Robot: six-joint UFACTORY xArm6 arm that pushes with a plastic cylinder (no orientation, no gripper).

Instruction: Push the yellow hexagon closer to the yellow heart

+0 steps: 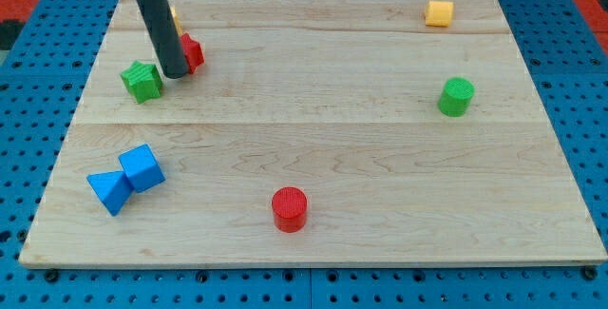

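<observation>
The yellow hexagon (pixel 439 12) lies near the top right corner of the wooden board (pixel 323 157). A second yellow block (pixel 176 16) shows at the top left, mostly hidden behind my rod, so I cannot make out its shape. My tip (pixel 175 75) rests at the upper left, between a green star (pixel 142 81) on its left and a red block (pixel 193 52) just behind it on the right. The tip is far to the left of the yellow hexagon.
A green cylinder (pixel 456 96) stands at the right, below the hexagon. A red cylinder (pixel 290 208) stands near the bottom middle. A blue cube (pixel 142 166) and a blue triangle (pixel 109 191) touch each other at the lower left.
</observation>
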